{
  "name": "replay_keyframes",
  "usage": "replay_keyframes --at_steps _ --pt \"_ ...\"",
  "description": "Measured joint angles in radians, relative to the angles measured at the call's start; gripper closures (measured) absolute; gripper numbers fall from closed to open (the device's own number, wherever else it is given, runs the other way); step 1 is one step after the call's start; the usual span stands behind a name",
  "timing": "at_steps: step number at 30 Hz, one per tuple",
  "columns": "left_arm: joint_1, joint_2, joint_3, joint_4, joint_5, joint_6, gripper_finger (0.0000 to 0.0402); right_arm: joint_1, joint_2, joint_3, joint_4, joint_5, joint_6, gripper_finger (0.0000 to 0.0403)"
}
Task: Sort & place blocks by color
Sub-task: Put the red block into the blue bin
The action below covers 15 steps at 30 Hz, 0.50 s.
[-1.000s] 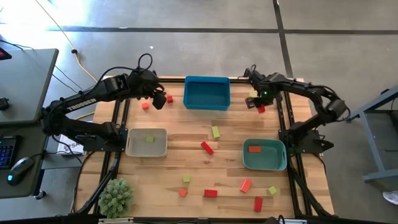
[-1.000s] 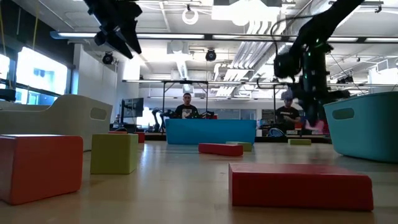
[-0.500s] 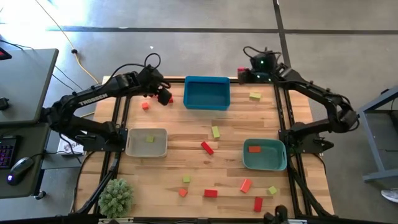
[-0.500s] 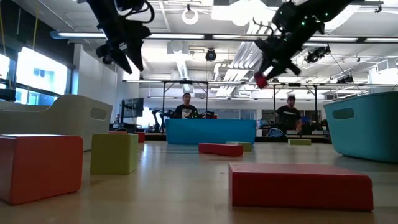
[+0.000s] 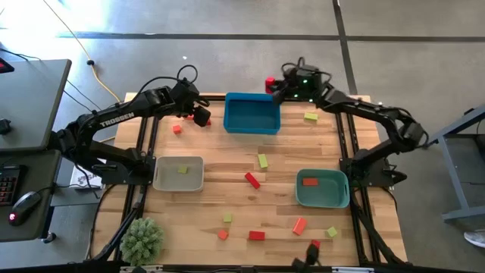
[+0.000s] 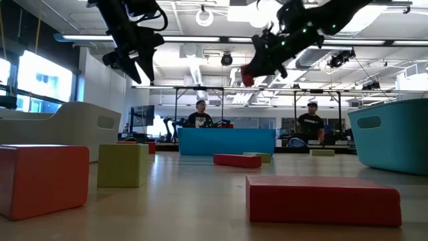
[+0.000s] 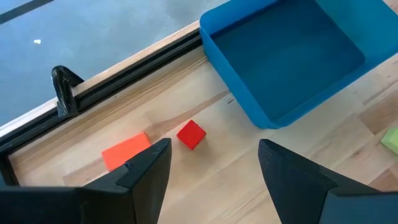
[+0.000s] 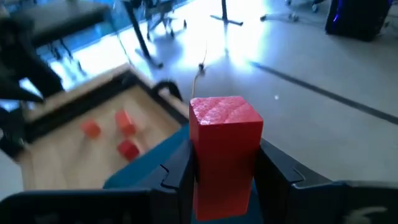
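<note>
My right gripper (image 5: 273,83) is shut on a red block (image 8: 224,134) and holds it high in the air by the far right corner of the blue tray (image 5: 252,114); the low view shows the block (image 6: 248,78) well above the table. Over the table's far left part hangs my left gripper (image 7: 214,168), open, with nothing between its fingers. Under it a small red cube (image 7: 191,134) and an orange block (image 7: 125,150) lie flat on the wood. More red, orange and yellow-green blocks lie scattered over the near half of the table. My right gripper pinches the red block's two opposite sides (image 8: 204,171) between its two fingers (image 8: 177,171). The block's free end sticks out past the fingertips. The fingers lie nearly level and point toward the table's left. The block is lifted clear of everything.
A beige tray (image 5: 179,173) at the left holds one green block. A teal tray (image 5: 322,189) at the right holds an orange one. A fuzzy green plant ball (image 5: 142,241) sits at the near left corner. People sit in the room beyond the far edge.
My right gripper has risen from the table's far right part with the red block and swung toward the left, to the blue tray's far corner. It has tipped from pointing down to nearly level. My left gripper has sunk a little, still open.
</note>
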Motion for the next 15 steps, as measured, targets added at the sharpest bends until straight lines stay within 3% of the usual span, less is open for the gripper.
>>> replay_keyframes --at_steps 7,15 --pt "0.0 0.0 0.0 -0.006 0.012 -0.049 0.0172 0.041 0.156 0.0 -0.017 0.0 0.021 0.03" --pt "0.008 0.0 -0.004 -0.047 0.01 -0.075 0.0172 0.075 0.233 0.0 -0.016 -0.014 0.028 0.03"
